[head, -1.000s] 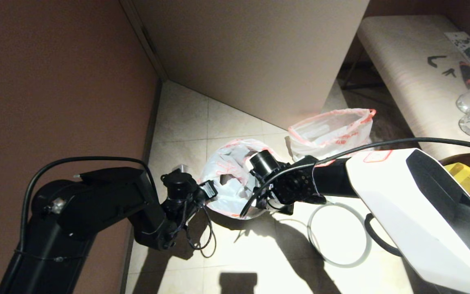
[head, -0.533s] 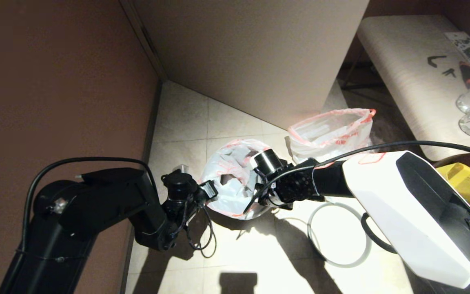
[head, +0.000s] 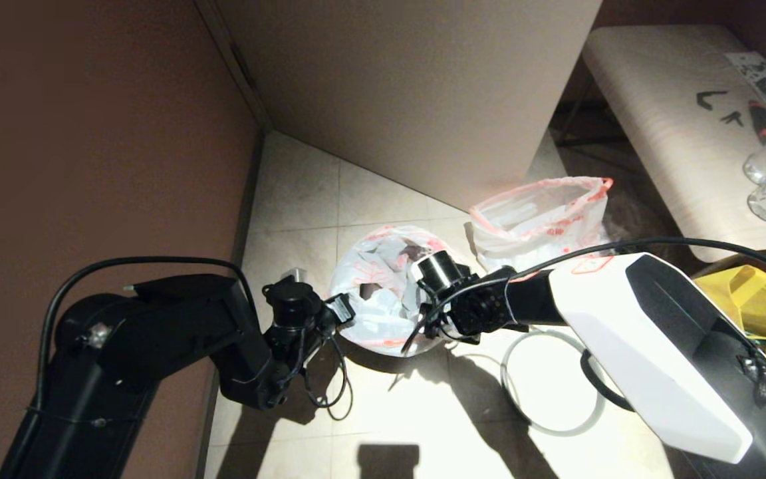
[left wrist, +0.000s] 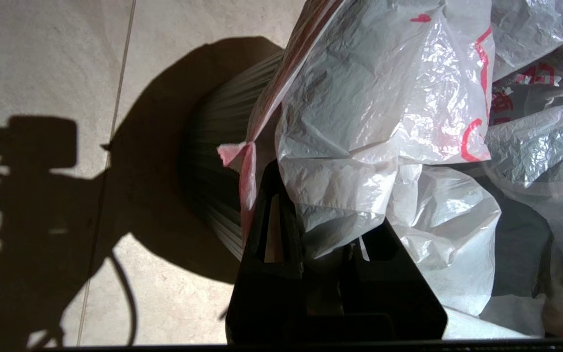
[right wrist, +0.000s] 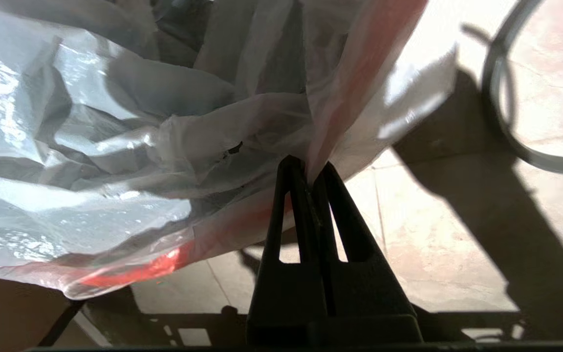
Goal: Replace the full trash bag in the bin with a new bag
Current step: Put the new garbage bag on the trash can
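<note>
Slack translucent white film bag with a red-orange hem and red print lies draped over the small round grey ribbed bin on the tiled floor, near the centre of the head view. At its nine o'clock side the left gripper has its jaws narrowed on a fold of the film by the hem. At its four o'clock side the right gripper has its jaws pressed together, pinching the red-orange hem. A thin grey hoop lies flat on the floor at about four o'clock from the bin, apart from it. A second bulging translucent white bag with a red-orange hem stands at about two o'clock from the bin, against the beige cabinet.
</note>
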Robot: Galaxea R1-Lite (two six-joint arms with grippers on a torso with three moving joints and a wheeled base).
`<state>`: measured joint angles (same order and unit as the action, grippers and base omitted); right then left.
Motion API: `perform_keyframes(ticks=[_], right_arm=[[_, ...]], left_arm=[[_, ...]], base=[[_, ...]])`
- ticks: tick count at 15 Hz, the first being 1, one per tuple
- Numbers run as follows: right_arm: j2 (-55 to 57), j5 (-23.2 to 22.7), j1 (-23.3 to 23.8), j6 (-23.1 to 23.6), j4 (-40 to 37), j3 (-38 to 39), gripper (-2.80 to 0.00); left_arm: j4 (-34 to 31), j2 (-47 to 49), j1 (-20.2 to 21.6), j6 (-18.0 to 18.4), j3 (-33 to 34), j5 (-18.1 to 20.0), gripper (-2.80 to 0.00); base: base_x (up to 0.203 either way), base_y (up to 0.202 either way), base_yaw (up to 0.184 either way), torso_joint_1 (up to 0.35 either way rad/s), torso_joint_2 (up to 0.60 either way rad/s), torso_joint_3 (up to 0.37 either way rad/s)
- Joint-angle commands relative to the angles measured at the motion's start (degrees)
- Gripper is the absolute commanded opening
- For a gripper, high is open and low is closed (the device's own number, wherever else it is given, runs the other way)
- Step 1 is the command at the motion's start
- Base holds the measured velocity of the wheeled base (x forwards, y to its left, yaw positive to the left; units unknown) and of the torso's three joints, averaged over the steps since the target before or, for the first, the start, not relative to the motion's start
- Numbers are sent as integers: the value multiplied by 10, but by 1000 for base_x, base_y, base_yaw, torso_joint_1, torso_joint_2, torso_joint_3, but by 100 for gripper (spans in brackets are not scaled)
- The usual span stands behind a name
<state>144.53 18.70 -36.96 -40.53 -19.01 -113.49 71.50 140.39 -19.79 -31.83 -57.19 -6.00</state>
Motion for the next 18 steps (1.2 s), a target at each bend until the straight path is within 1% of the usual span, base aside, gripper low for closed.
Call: perform_keyframes(ticks=[1, 2, 3, 4, 7, 9, 10, 12, 13, 16, 18], right_arm=[[-19, 4, -4, -5, -17, 3, -280], [-32, 4, -7, -11, -37, 7, -280], [-44, 4, -12, -27, -62, 17, -280], [-42, 4, -16, -35, -72, 25, -280], [1, 3, -24, -36, -69, 26, -280], [35, 2, -27, -34, -55, 6, -280], [48, 3, -25, -22, -19, 2, -280], [61, 4, -18, 12, 28, 1, -280], [62, 6, -14, 22, 45, 1, -280], [55, 38, -11, 42, 63, 4, -280], [45, 42, -12, 43, 62, 6, -280]], left_arm=[[4, 1, 1, -2, -1, -1, -280], [3, 1, 1, -2, -3, -5, -280], [2, 2, 1, -2, -8, -12, -280], [2, 3, 1, -2, -9, -15, -280], [2, 2, 1, -2, -9, -15, -280], [1, 1, 1, -3, -7, -15, -280], [0, 0, 1, -3, -6, -14, -280], [-4, -6, 0, -2, -2, -11, -280], [-12, -10, -2, -2, 1, -6, -280], [-40, -20, -2, -3, 2, 5, -280], [-42, -20, -2, -3, 3, 6, -280]], base=[[0, 0, 0, 0, 0, 0], [0, 0, 0, 0, 0, 0], [0, 0, 0, 0, 0, 0], [0, 0, 0, 0, 0, 0], [0, 0, 0, 0, 0, 0], [0, 0, 0, 0, 0, 0], [0, 0, 0, 0, 0, 0], [0, 0, 0, 0, 0, 0], [0, 0, 0, 0, 0, 0], [0, 0, 0, 0, 0, 0], [0, 0, 0, 0, 0, 0]])
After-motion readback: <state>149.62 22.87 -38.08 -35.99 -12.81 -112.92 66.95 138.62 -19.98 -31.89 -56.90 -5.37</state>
